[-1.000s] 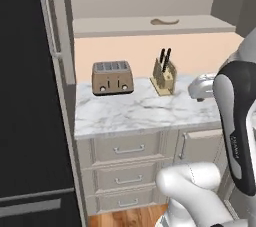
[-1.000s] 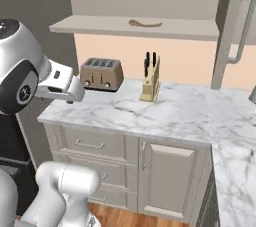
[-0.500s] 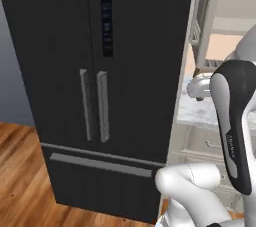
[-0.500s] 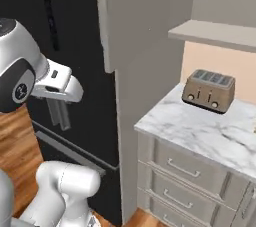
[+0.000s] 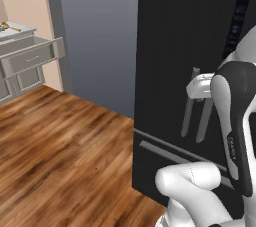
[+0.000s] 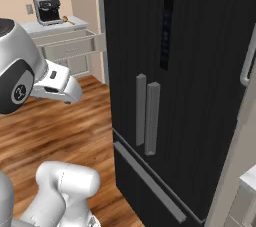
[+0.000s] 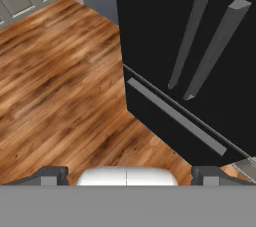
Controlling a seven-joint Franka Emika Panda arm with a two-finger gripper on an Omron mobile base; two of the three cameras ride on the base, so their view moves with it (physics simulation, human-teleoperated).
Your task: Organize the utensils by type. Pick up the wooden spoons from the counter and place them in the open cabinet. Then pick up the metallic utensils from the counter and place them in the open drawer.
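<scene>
Black fridge [image 6: 200, 71] stood directly ahead of the gripper [image 7: 130, 173], its two grey bar handles [image 6: 147, 113] upright side by side on the doors. Gripper jaws were spread wide, nothing between them, above wood floor [image 7: 60, 81] just left of the fridge. Well left of the fridge, the open drawer [image 6: 70, 43] jutted from the counter [image 6: 50, 26]; a coffee machine [image 6: 48, 10] sat on it, with a wooden spoon [image 6: 67, 20] just beside.
</scene>
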